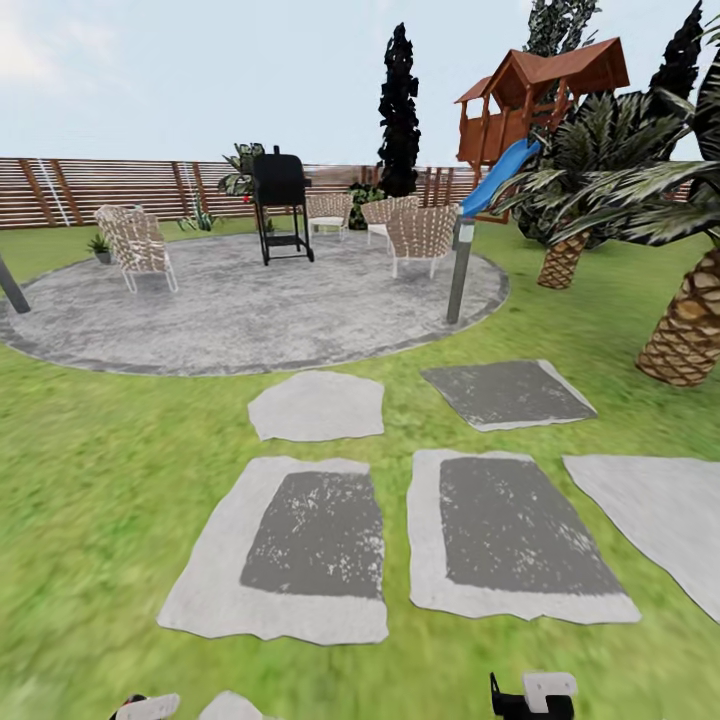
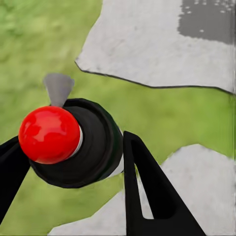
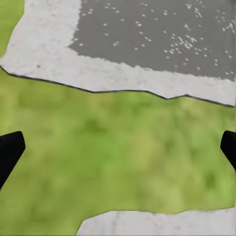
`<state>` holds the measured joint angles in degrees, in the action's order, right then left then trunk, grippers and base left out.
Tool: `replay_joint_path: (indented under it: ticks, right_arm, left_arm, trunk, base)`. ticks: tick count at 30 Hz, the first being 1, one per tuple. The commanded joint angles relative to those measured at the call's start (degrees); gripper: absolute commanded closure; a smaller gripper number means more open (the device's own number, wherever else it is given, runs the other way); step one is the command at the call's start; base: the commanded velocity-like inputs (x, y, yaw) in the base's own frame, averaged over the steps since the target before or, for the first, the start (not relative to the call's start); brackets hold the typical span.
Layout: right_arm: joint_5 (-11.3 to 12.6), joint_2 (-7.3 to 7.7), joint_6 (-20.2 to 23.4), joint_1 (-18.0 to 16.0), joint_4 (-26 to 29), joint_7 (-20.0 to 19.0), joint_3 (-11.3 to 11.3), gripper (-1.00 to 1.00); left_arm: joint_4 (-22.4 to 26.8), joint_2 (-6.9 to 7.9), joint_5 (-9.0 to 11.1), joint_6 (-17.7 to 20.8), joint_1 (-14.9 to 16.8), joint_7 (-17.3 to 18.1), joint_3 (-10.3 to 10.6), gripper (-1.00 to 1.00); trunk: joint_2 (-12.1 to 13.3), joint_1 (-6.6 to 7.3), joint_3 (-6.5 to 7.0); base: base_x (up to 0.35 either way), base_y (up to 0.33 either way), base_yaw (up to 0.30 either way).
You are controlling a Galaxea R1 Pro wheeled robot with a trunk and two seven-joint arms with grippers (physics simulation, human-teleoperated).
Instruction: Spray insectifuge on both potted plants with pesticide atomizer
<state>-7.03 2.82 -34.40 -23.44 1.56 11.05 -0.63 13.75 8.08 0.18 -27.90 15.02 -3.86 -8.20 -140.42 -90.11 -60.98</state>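
My left gripper (image 2: 73,140) is shut on the pesticide atomizer (image 2: 96,147), a black body with a round red cap and a grey nozzle. It hangs over grass and pale stepping stones. My right gripper (image 3: 120,147) is open and empty above the lawn. The tops of both grippers peek in at the head view's lower edge, the left gripper (image 1: 148,708) and the right gripper (image 1: 535,695). Far off, at the left rim of the round grey patio (image 1: 260,310), a small potted plant (image 1: 99,246) sits in a grey pot beside a woven chair (image 1: 135,245).
Flat stepping stones (image 1: 300,545) cross the lawn ahead. On the patio stand a black grill (image 1: 281,205), more woven chairs (image 1: 420,235) and a grey bollard lamp (image 1: 461,270). Palm trunks (image 1: 690,330) rise at the right, with a playhouse slide (image 1: 500,175) and a slat fence (image 1: 100,190) behind.
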Motion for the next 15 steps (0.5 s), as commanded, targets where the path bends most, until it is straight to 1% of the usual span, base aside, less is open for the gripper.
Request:
replay_joint_path:
  ticks: [1,6,8,11,15]
  right_arm:
    - [-0.61,0.0,-0.05,-0.03,-0.04,0.46,-0.07,-1.0]
    - [-0.61,0.0,-0.05,-0.03,-0.02,0.46,-0.07,-1.0]
    - [-0.61,0.0,-0.05,-0.03,0.0,0.46,-0.07,-1.0]
    - [-0.61,0.0,-0.05,-0.03,-0.01,0.46,-0.07,-1.0]
    - [-0.61,0.0,-0.05,-0.03,0.01,0.46,-0.07,-1.0]
  left_arm:
    - [-0.04,0.0,0.0,-0.21,0.02,-0.18,0.03,1.0]
    - [-0.04,0.0,0.0,-0.2,0.06,-0.18,0.03,1.0]
    - [-0.04,0.0,0.0,-0.2,0.04,-0.18,0.03,1.0]
    - [-0.04,0.0,0.0,-0.22,0.04,-0.18,0.03,1.0]
    - [-0.04,0.0,0.0,-0.22,0.05,-0.18,0.03,1.0]
  trunk:
    - [-0.02,-0.02,-0.05]
    - [-0.02,-0.02,-0.05]
    - [-0.02,-0.02,-0.05]
    - [-0.02,-0.02,-0.05]
    - [-0.02,-0.02,-0.05]
  base:
    - [0.337,-0.099,0.0]
    - [0.338,-0.099,0.004]
    - [0.338,-0.099,0.091]
    - [0.338,-0.099,0.211]
    - [0.337,-0.099,0.268]
